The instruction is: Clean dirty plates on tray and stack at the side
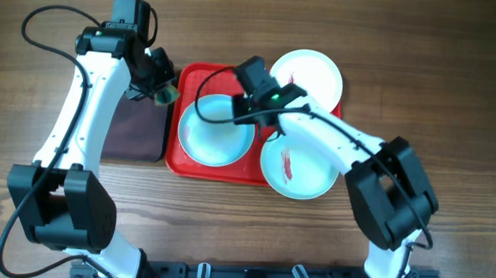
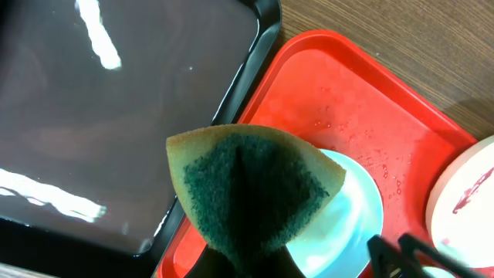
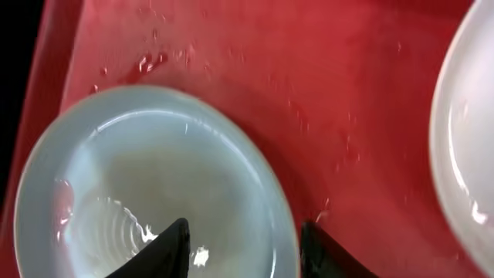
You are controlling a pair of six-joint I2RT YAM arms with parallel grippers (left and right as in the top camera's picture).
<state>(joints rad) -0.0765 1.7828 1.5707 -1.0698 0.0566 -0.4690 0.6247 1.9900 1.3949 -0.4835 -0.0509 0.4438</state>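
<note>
The left mint-blue plate (image 1: pixel 214 142) on the red tray (image 1: pixel 192 76) looks wet, with a faint pink smear near its left edge. The white plate (image 1: pixel 314 75) at far right and the second mint-blue plate (image 1: pixel 305 179) at near right, which overhangs the tray's edge, each show a red smear. The right gripper (image 3: pixel 241 243) stands parted astride the left plate's rim. The left gripper (image 1: pixel 162 85) pinches a green sponge (image 2: pixel 247 185) by the black tray (image 2: pixel 116 116).

Left jaws clamped shut, right jaws parted (a clear gap)
</note>
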